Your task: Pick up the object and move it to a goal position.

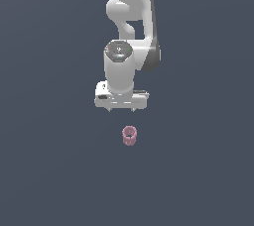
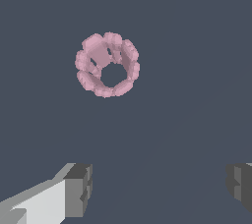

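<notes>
Looking down through the wrist camera, I see the pink ring (image 2: 107, 65) lying alone on the flat dark floor (image 2: 187, 31), its hollow middle facing up at me and its ribbed, lattice-like wall showing all around. In the exterior view the ring (image 1: 129, 135) sits just below the gripper (image 1: 122, 109) and a touch toward that view's right, well clear of it, nothing touching.

The fingers (image 2: 78, 189) are spread wide, with empty floor between them; the gap is far broader than the ring. I judge that is deliberate: jaws opened ahead of a descent, so they can drop on either side of the small piece before squeezing. The hand points straight down, which suits a grasp from above on a thing this short.

The ring is not centred between the fingers in the wrist view, so I would expect a small sideways correction before lowering. The grasp has not begun, and I can see no marker for the goal.

No brand, label or writing is visible on the arm (image 1: 130, 2) or the ring.
</notes>
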You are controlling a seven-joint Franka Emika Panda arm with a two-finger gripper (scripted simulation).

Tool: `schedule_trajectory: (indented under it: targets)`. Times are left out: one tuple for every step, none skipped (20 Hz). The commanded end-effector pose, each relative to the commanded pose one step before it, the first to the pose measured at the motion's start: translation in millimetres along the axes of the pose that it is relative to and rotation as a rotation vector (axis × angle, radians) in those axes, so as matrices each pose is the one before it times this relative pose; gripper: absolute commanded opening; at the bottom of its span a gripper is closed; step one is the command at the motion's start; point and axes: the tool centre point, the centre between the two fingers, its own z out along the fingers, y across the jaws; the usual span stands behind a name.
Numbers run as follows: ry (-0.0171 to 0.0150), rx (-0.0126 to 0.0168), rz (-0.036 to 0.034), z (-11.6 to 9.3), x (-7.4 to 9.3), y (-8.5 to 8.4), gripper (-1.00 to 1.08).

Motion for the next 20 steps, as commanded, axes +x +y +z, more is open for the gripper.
schedule_trajectory:
  targets:
    - [0.0,0.0,0.0,0.0,0.0,0.01,1.0]
    - [0.00009,0.00056,-0.0004,-0.01,-0.01,-0.58,1.0]
    - [0.00024,0.00162,-0.00107,-0.02,-0.03,-1.65,1.0]
    - [0.00041,0.00286,-0.00189,-0.04,-0.06,-2.76,1.0]
    - [0.00054,0.00392,-0.0026,-0.05,-0.09,-3.83,1.0]
    - [0.00065,0.00494,-0.00331,-0.04,-0.14,-4.88,1.0]
    - [0.00071,0.00572,-0.00387,-0.03,-0.21,-5.61,1.0]
    - [0.00055,0.00481,-0.0033,-0.01,-0.22,-4.73,1.0]
    - [0.0004,0.00369,-0.00259,0.0,-0.2,-3.61,1.0]
    - [0.00025,0.00249,-0.00181,0.01,-0.17,-2.47,1.0]
    - [0.00012,0.00133,-0.00103,0.0,-0.12,-1.34,1.0]
    - [0.0,0.0,0.0,0.0,-0.05,-0.11,1.0]
    - [-0.00007,-0.0006,0.00034,-0.01,0.06,0.72,1.0]
    - [-0.00001,-0.00095,0.00122,0.04,0.26,0.9,1.0]
    - [0.0002,-0.00007,0.00137,0.12,0.58,-0.04,1.0]
    - [0.00036,0.00004,0.00226,0.2,0.94,-0.22,1.0]
    - [0.00048,-0.00005,0.00313,0.28,1.29,-0.23,1.0]
    - [0.00058,-0.00021,0.00404,0.35,1.63,-0.15,1.0]
    - [0.0007,-0.00034,0.00497,0.43,1.97,-0.09,1.0]
    - [0.00082,-0.00045,0.00583,0.52,2.3,-0.09,1.0]
